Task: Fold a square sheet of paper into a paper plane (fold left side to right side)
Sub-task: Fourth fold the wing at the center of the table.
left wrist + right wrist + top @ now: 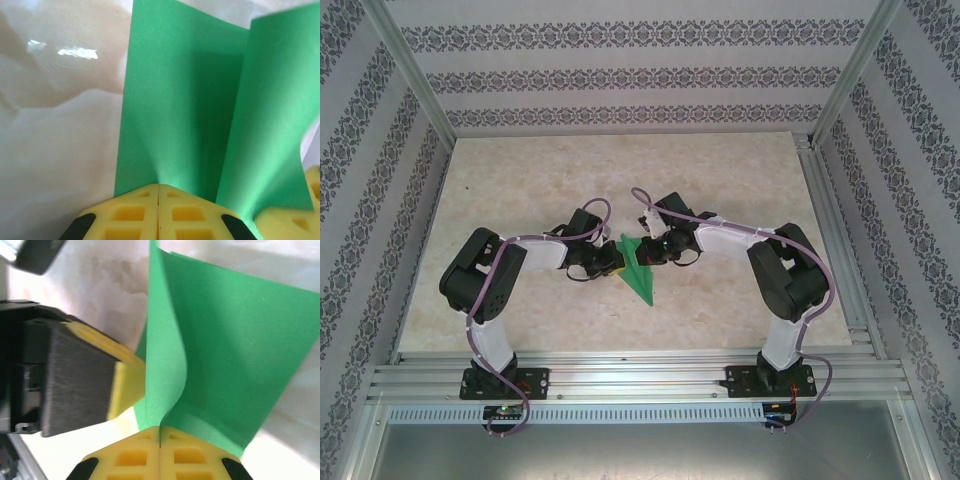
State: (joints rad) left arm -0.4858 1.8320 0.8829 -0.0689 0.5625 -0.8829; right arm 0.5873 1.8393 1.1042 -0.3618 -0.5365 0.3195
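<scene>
Centre frame over the bench (520,180), the paper (642,282) sits pinched: left tool (158,189) clamped on one flap, right tool (160,431) clamped on the other. Best move: bring edges flush, then crease.

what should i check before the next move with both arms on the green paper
1. Left gripper shut on the green paper: ok, the jaws are closed with the paper pinched between them.
2. Right gripper shut on the paper: ok, the right wrist view shows the same pinch.
3. Room between the two grippers: cannot tell. They sit very close, one on each side of the paper, and whether they touch is unclear.
4. Paper's pointed end free: ok, in the top view it sticks out below both grippers.
5. Centre crease lined up: cannot tell, the layers bow apart.
</scene>
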